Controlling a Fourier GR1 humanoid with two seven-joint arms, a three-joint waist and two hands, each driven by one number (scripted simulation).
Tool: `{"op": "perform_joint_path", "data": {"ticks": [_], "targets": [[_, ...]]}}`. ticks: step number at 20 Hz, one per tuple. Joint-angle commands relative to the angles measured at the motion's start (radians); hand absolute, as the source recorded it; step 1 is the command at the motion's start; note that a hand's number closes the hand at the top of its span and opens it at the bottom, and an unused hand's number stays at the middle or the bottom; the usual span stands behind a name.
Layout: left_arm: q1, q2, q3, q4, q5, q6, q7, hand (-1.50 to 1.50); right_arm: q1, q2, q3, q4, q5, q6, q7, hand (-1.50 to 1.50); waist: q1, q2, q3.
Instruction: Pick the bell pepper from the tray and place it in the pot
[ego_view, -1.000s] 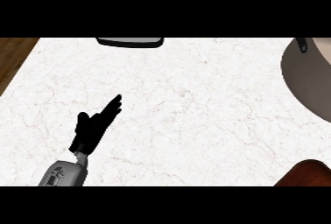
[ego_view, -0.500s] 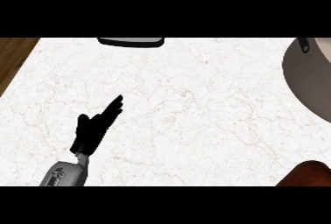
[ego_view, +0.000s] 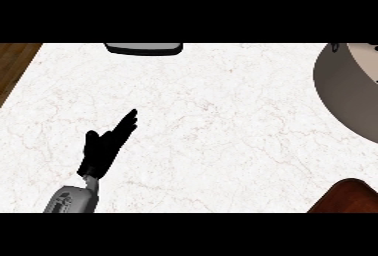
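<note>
My left hand (ego_view: 107, 147) sits over the marble counter (ego_view: 221, 125), near and to the left, fingers straight and pointing up and to the right, holding nothing. My right hand barely shows, just bits of black fingers at the right edge, over the pot. Far right, there's the pot (ego_view: 347, 92), big and grey, only part of its rim and wall showing at the edge. At the far edge, left of centre, a grey thing with a black rim just peeks in, and the bell pepper itself I can't see (whatever lies there is cut off by the view's edge). Near right, a brown rounded thing (ego_view: 351, 197) pokes in at the corner; I can't say what it is.

How will the pepper handle? My guess: light, hollow, fairly stiff walls, with a smooth waxy skin that could slide between my fingers. I'd wrap round the widest part of the body, thumb opposite fingers, rather than trust the stem.
</note>
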Motion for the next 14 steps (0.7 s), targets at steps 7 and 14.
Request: {"op": "perform_joint_path", "data": {"ticks": [7,14], "targets": [[0.021,0.01,0.021,0.0,0.014,-0.007,0.004,0.0,-0.007,-0.128,-0.322,0.015,-0.306,-0.104,-0.028,-1.5,-0.011,0.003,-0.001],[0.025,-0.022,-0.01,-0.002,-0.017,0.013,-0.008,0.0,0.094,-0.222,-0.435,0.025,-0.415,-0.011,-0.112,-1.5,-0.01,0.006,0.001]]}}
